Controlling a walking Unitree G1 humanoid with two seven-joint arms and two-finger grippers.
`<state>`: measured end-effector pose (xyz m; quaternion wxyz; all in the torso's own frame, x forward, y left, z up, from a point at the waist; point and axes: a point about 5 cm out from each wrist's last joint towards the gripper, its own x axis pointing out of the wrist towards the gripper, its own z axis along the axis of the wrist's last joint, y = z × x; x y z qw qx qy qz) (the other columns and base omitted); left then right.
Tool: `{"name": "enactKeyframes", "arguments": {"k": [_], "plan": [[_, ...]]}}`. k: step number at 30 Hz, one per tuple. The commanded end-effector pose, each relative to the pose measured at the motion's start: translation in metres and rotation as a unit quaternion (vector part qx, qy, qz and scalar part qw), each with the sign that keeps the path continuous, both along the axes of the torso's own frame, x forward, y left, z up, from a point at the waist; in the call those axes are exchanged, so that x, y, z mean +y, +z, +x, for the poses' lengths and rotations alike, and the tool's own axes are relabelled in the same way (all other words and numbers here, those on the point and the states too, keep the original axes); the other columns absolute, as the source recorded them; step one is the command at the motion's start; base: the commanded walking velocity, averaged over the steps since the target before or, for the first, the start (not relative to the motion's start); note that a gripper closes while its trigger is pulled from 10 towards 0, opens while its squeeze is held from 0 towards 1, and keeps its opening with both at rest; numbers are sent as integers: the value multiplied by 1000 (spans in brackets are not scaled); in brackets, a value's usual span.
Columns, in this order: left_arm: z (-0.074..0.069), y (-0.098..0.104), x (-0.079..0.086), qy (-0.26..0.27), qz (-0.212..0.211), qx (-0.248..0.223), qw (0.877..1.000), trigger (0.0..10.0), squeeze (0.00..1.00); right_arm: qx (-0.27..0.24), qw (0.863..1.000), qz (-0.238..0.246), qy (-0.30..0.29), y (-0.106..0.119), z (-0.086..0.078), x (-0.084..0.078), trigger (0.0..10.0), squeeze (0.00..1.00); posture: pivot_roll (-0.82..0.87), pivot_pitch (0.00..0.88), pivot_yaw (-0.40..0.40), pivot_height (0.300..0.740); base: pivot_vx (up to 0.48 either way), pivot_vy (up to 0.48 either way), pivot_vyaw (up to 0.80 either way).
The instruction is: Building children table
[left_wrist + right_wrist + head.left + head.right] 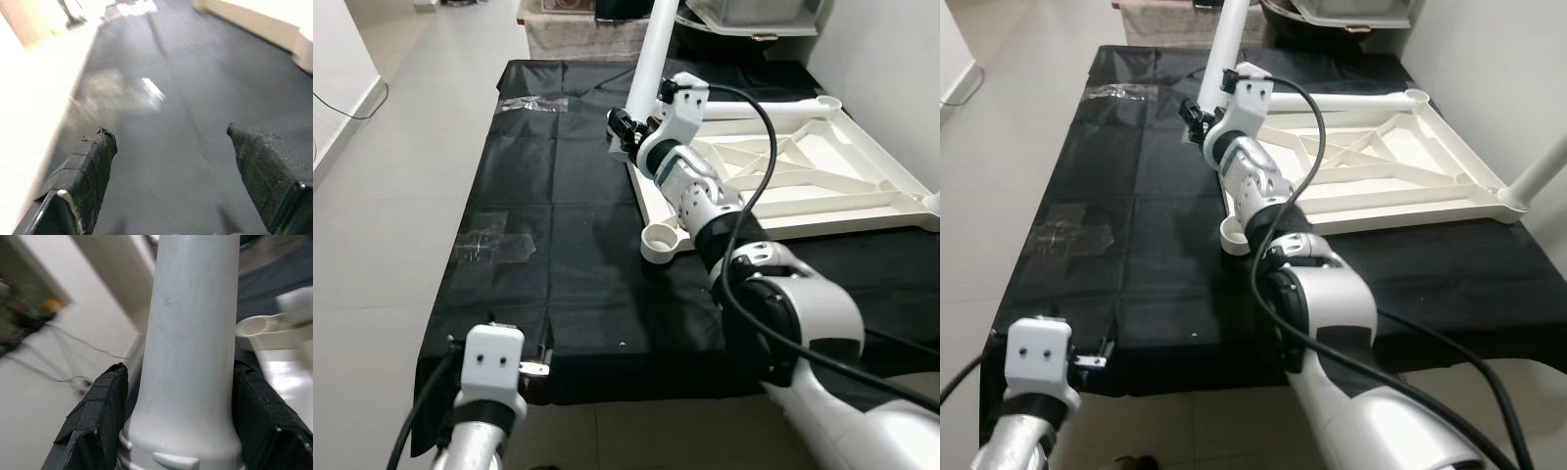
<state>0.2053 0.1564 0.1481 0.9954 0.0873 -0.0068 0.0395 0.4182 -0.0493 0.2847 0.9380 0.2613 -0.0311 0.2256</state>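
Black-covered table bearing an upturned white tabletop and two clear tape patches.

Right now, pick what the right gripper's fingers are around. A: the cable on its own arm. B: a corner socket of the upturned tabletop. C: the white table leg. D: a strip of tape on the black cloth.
C: the right wrist view shows the two black fingers on either side of the white table leg, and the head views show the right gripper holding that leg near its lower end, up in the air.
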Motion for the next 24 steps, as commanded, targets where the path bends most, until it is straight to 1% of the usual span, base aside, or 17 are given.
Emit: {"name": "enactKeyframes", "arguments": {"k": [1,3,4,5,7,8,10,11,12,13,15,16,17,19,20,23,24], "plan": [[7,4,13,18,23,-8,1000,10000,0,0,999,36,39,-6,-4,5,0,0,57,137,-25,740,0,0,0],[18,15,24,27,57,-37,997,10000,0,0,995,65,70,-13,-8,9,0,0,52,128,-18,740,0,0,0],[18,15,24,27,57,-37,997,10000,0,0,995,65,70,-13,-8,9,0,0,52,128,-18,740,0,0,0],[25,20,28,24,68,-49,996,10000,0,-5,993,76,95,-15,-11,13,0,0,49,128,-16,740,0,0,0],[25,20,28,24,68,-49,996,10000,0,-5,993,76,95,-15,-11,13,0,0,49,128,-16,740,0,0,0],[31,23,30,17,84,-58,995,10000,0,-8,988,94,125,-19,-16,17,0,0,46,127,-8,740,0,0,0],[31,23,30,17,84,-58,995,10000,0,-8,988,94,125,-19,-16,17,0,0,46,127,-8,740,0,0,0],[37,27,31,6,104,-68,992,10000,0,-15,984,104,144,-23,-20,19,0,0,48,121,-7,740,0,0,0],[37,27,31,6,104,-68,992,10000,0,-15,984,104,144,-23,-20,19,0,0,48,121,-7,740,0,0,0],[45,31,29,-9,133,-81,988,10000,0,-16,978,123,165,-27,-24,20,0,0,48,121,-7,740,0,0,0],[54,38,25,-22,175,-104,979,10000,0,-16,971,148,187,-31,-29,19,0,0,48,116,-7,740,0,0,0],[54,38,25,-22,175,-104,979,10000,0,-16,971,148,187,-31,-29,19,0,0,48,116,-7,740,0,0,0],[57,42,23,-23,189,-117,975,10000,0,-15,967,160,196,-32,-31,19,0,0,48,116,-7,740,0,0,0],[60,44,21,-25,195,-129,972,10000,0,-14,965,166,202,-33,-34,19,0,0,48,116,-7,740,0,0,0],[62,47,17,-32,203,-143,968,10000,0,-11,963,169,208,-36,-36,20,0,0,47,108,-8,740,0,0,0],[64,49,12,-42,207,-152,966,10000,0,-7,963,169,211,-39,-38,21,0,0,47,108,-8,740,0,0,0],[65,49,5,-58,213,-158,963,10000,0,-3,961,173,217,-42,-41,23,0,0,46,107,-6,740,0,0,0]]}}
